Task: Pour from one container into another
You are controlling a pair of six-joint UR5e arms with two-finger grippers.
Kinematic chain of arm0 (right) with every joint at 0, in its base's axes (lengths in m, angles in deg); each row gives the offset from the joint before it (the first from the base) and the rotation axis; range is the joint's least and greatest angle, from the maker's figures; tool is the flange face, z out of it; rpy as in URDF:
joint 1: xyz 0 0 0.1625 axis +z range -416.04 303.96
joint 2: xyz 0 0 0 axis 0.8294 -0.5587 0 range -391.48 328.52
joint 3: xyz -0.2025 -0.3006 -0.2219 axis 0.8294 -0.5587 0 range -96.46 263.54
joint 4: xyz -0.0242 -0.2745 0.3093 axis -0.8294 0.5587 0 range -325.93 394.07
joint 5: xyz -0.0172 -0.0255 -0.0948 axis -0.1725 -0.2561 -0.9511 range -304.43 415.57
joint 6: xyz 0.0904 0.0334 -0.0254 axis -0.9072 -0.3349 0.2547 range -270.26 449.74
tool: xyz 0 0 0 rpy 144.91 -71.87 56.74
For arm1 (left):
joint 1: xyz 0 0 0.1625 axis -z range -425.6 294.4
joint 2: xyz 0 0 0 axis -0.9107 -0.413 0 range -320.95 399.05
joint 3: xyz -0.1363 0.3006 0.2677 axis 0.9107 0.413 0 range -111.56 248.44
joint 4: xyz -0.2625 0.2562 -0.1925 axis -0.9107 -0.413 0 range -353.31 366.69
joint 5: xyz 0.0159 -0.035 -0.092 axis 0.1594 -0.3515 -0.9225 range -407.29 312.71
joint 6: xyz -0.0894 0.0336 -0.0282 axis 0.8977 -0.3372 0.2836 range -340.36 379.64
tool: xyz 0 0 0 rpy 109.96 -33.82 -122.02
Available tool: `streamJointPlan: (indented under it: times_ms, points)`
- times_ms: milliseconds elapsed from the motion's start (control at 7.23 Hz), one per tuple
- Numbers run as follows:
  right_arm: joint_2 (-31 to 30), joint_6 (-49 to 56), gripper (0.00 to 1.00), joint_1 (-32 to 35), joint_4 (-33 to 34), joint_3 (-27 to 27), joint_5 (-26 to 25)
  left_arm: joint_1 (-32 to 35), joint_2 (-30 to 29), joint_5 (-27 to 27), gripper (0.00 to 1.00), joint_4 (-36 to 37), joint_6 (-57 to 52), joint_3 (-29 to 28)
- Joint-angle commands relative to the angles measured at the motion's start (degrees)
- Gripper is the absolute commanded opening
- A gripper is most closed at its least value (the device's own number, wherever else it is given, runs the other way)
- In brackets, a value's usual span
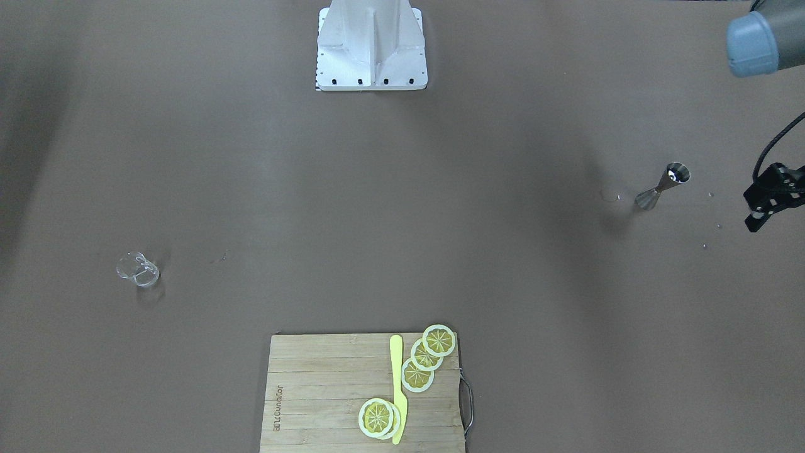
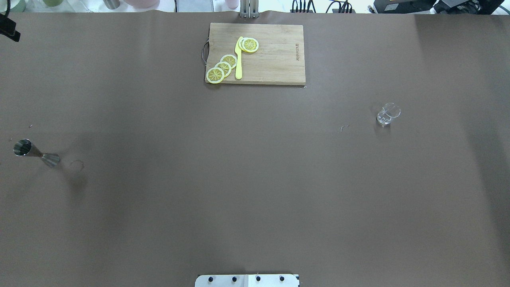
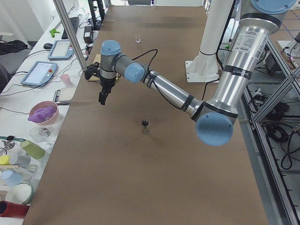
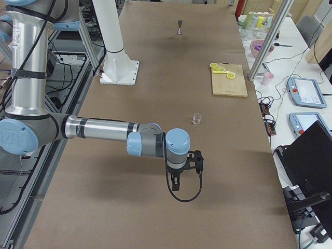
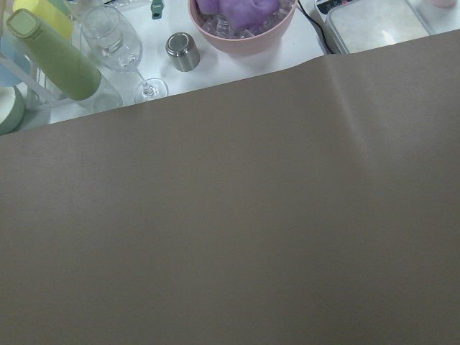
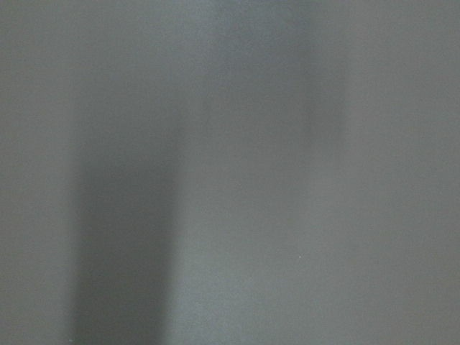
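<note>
The steel jigger (image 1: pixel 663 185) (image 2: pixel 36 152) (image 3: pixel 145 125) (image 4: pixel 179 24) stands upright on the brown table near the robot's left end. The clear glass tumbler (image 1: pixel 138 269) (image 2: pixel 387 114) (image 3: pixel 138 38) (image 4: pixel 196 119) stands far off toward the right end. My left gripper (image 3: pixel 101 98) hangs above the table's far edge beyond the jigger, apart from it. Only part of it shows at the front view's right edge (image 1: pixel 764 204), and I cannot tell its state. My right gripper (image 4: pixel 175 182) hovers low near the right end, short of the tumbler, state unclear. Neither wrist view shows fingers.
A wooden cutting board (image 2: pixel 275 52) (image 1: pixel 314 390) with lemon slices (image 2: pixel 223 67) and a yellow knife (image 2: pixel 238 59) lies at the far middle edge. The robot base (image 1: pixel 371 47) is at the near middle. A pink bowl (image 5: pixel 241 21), wine glass (image 5: pixel 118 43) and green bottle (image 5: pixel 54 57) stand off the table.
</note>
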Motion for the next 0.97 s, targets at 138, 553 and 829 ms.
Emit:
streamJointPlan:
  times_ms: [138, 553, 829]
  points:
    - [1.05, -0.03, 1.00, 0.05, 0.13, 0.39, -0.02, 10.50, 15.63, -5.58, 0.98, 0.41, -17.04, -0.17]
    - [1.85, -0.21, 1.00, -0.13, 0.22, 0.39, -0.37, 20.70, 30.16, -5.67, 0.98, 0.31, -28.53, 2.27]
    - [1.93, -0.56, 1.00, -0.13, 0.22, -0.05, -1.07, 20.64, 30.19, -5.67, 0.98, 1.10, -28.46, 1.67]
